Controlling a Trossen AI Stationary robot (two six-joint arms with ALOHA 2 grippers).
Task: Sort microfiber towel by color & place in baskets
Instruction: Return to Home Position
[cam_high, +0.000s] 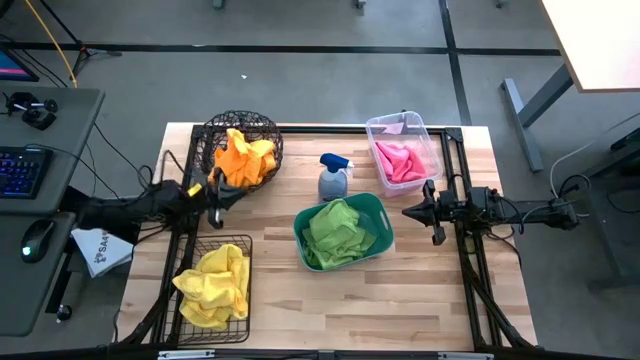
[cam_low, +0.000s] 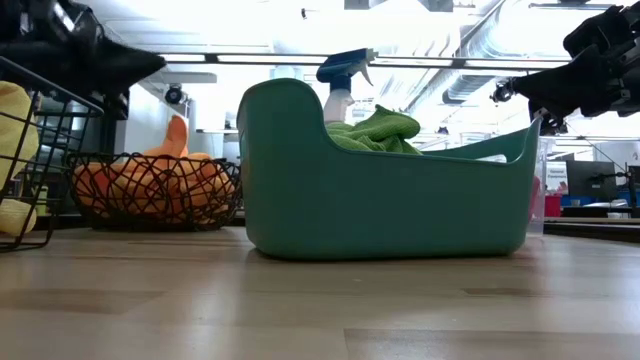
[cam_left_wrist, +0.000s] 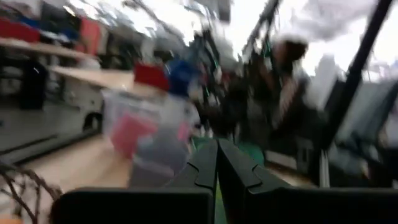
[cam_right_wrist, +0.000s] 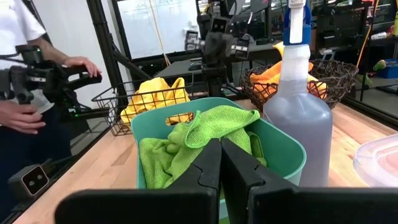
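The towels lie sorted in four containers. Orange towels fill the round dark wire basket. Yellow ones lie in the rectangular black wire basket. Green ones are in the teal tub, and pink ones in the clear bin. My left gripper hovers shut at the round basket's near rim, touching nothing. My right gripper hovers shut to the right of the tub, pointing toward the table's left; its shut fingers face the green towels.
A grey spray bottle with a blue top stands just behind the tub, between the round basket and the clear bin. Bare wood lies along the near edge. In the right wrist view a person stands beyond the table's left side, hands on a device.
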